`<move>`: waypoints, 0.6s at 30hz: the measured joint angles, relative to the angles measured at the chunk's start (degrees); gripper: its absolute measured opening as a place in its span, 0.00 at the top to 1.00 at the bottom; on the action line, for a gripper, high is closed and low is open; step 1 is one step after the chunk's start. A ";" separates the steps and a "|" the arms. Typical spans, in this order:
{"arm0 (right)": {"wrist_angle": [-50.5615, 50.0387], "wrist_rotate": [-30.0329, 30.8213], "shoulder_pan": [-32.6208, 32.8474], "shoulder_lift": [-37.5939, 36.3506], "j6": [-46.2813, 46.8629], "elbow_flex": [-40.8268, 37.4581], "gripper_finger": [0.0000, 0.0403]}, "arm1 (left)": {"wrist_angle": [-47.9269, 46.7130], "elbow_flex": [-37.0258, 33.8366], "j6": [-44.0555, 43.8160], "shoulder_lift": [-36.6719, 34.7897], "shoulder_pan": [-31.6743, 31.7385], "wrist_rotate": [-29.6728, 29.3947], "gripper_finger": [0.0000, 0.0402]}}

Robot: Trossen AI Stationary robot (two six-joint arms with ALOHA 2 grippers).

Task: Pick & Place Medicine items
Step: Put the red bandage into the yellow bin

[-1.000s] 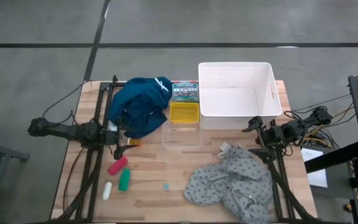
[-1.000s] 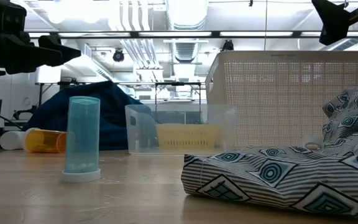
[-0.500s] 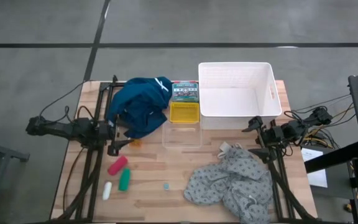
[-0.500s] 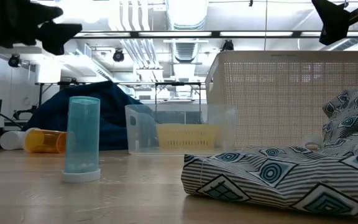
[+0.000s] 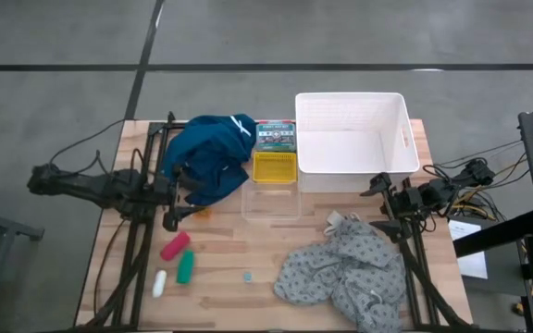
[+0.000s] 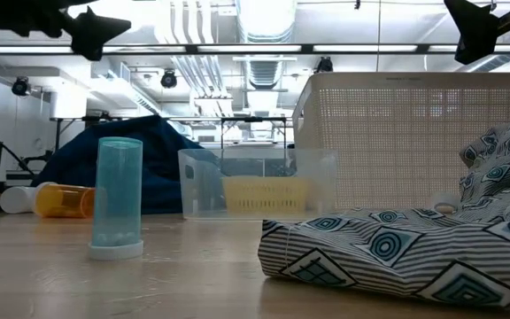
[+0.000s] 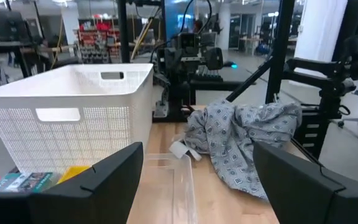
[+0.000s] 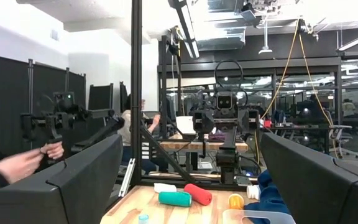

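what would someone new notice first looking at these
The big white basket at the far right of the table, then the two cloths: a dark blue cloth heaped at far left and a grey patterned cloth crumpled at near right. After that, the small bright pieces at near left: a red tube, a green tube and a white tube. The left claw hangs open beside the blue cloth.

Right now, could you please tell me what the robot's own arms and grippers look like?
Both are dark, slender, jointed arms trailing thin black cables. The left gripper and right gripper each carry two broad, flat, matte-black fingers with angled edges; no markings show.
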 joint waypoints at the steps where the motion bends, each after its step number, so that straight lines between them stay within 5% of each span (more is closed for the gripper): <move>1: 0.00 0.00 0.00 0.00 0.00 0.00 0.06 | -0.98 1.01 -0.63 0.70 0.00 0.01 0.23; 12: 0.01 0.00 -0.02 0.00 0.00 0.00 0.06 | -15.01 8.88 -18.94 3.58 -0.02 -0.87 0.23; 18: 0.00 0.00 -0.02 0.00 0.00 0.00 0.06 | -22.29 9.80 -25.36 3.58 -0.04 3.24 0.23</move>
